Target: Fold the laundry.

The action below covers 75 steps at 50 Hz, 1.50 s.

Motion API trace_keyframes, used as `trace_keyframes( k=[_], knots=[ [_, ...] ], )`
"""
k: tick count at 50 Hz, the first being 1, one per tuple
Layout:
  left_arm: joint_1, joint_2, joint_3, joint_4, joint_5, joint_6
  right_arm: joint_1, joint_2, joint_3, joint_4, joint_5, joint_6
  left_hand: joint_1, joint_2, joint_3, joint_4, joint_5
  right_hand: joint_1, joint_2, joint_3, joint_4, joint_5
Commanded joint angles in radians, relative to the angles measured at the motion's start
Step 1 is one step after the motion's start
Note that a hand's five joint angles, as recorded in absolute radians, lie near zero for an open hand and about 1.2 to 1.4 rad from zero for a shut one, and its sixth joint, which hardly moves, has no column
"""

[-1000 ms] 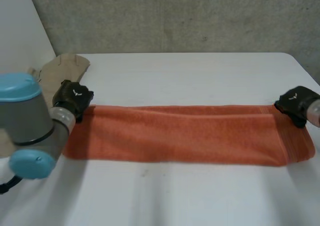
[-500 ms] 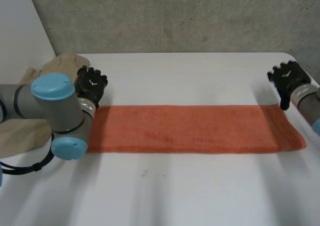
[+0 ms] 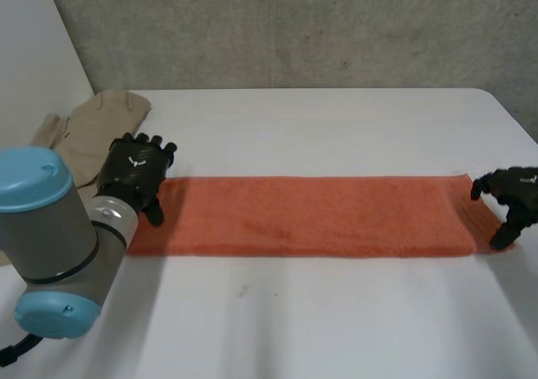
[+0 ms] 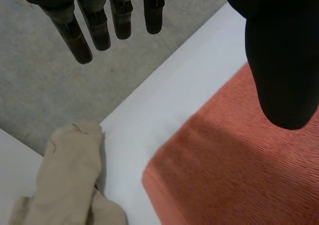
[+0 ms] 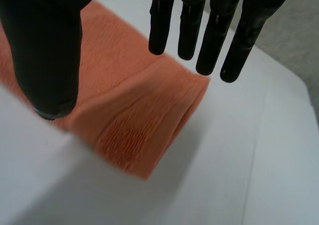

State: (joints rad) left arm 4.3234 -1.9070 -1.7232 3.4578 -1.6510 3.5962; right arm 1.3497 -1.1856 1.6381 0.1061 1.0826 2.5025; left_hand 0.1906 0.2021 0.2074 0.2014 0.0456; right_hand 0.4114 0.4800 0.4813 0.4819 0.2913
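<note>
Fingers (image 4: 70,33) straight, left hand (image 3: 134,173) and right hand (image 3: 511,196) at opposite towel (image 3: 311,215) ends.

Towel (image 3: 311,215) lies lengthwise across table (image 3: 336,312); second cloth (image 3: 97,118) at far-left corner, behind towel's left end.

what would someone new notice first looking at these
A long orange towel, folded into a strip, stretches across the white table. A black hand is poised at each end of it, the left hand and the right hand, both with fingers open and gripping nothing. Beige clothes lie heaped at the table's far left corner, just beyond the left hand.
</note>
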Motion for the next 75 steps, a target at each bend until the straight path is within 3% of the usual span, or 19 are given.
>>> trace_keyframes(
  k=[1,15,18,19,20,34,43,50,53,59,66,75],
  knots=[
    [0.009,-0.009,-0.001,0.003,-0.001,0.003,-0.021,0.096,0.035,-0.140,-0.030,-0.042,-0.015,-0.027,-0.032,-0.026,-0.045,0.173,0.104,0.103,0.102,0.118],
    [0.010,-0.010,-0.003,0.012,-0.001,0.003,-0.021,0.161,0.003,-0.157,-0.029,-0.045,-0.015,-0.027,-0.032,-0.026,-0.045,0.363,0.294,0.293,0.293,0.309],
    [0.009,-0.010,-0.004,0.012,-0.001,0.003,-0.021,0.172,-0.003,-0.157,-0.026,-0.045,-0.015,-0.027,-0.032,-0.026,-0.045,0.533,0.465,0.463,0.463,0.479],
    [0.009,-0.010,-0.004,0.012,-0.001,0.003,-0.020,0.172,-0.003,-0.157,-0.023,-0.047,-0.015,-0.027,-0.032,-0.026,-0.045,0.659,0.590,0.589,0.588,0.604],
    [0.009,-0.010,-0.004,0.012,-0.001,0.003,-0.021,0.173,-0.009,-0.157,-0.020,-0.047,-0.015,-0.027,-0.032,-0.026,-0.045,0.982,0.913,0.912,0.911,0.927],
    [0.009,0.000,-0.012,0.011,-0.004,0.001,-0.150,0.159,-0.072,-0.157,-0.003,-0.073,-0.015,-0.027,-0.032,-0.026,-0.045,0.985,0.916,0.915,0.914,0.930],
    [0.009,0.000,-0.018,0.011,-0.007,0.001,-0.357,0.213,-0.250,-0.143,0.105,-0.316,-0.015,-0.027,-0.032,-0.026,-0.045,0.985,0.916,0.915,0.914,0.930],
    [0.009,0.002,-0.018,0.011,-0.007,0.001,-0.368,0.204,-0.307,-0.137,0.074,-0.349,-0.016,-0.028,-0.033,-0.027,-0.046,0.985,0.916,0.915,0.914,0.930],
    [0.007,0.002,-0.016,0.011,-0.009,0.001,-0.279,0.163,-0.308,-0.138,0.045,-0.318,-0.015,-0.027,-0.032,-0.026,-0.045,0.985,0.916,0.915,0.914,0.930],
    [0.004,0.014,-0.018,0.011,-0.013,0.001,0.011,0.046,-0.293,-0.138,0.008,-0.238,-0.016,-0.028,-0.033,-0.027,-0.046,0.985,0.916,0.915,0.914,0.930],
    [-0.001,0.032,-0.021,0.009,-0.016,-0.004,0.360,0.038,-0.256,-0.138,-0.038,-0.228,-0.016,-0.028,-0.033,-0.027,-0.046,0.985,0.916,0.915,0.914,0.930],
    [-0.011,0.042,-0.026,0.009,-0.015,-0.007,0.696,0.104,-0.181,-0.155,-0.087,-0.243,-0.016,-0.028,-0.033,-0.027,-0.046,0.985,0.916,0.915,0.914,0.930]
  ],
)
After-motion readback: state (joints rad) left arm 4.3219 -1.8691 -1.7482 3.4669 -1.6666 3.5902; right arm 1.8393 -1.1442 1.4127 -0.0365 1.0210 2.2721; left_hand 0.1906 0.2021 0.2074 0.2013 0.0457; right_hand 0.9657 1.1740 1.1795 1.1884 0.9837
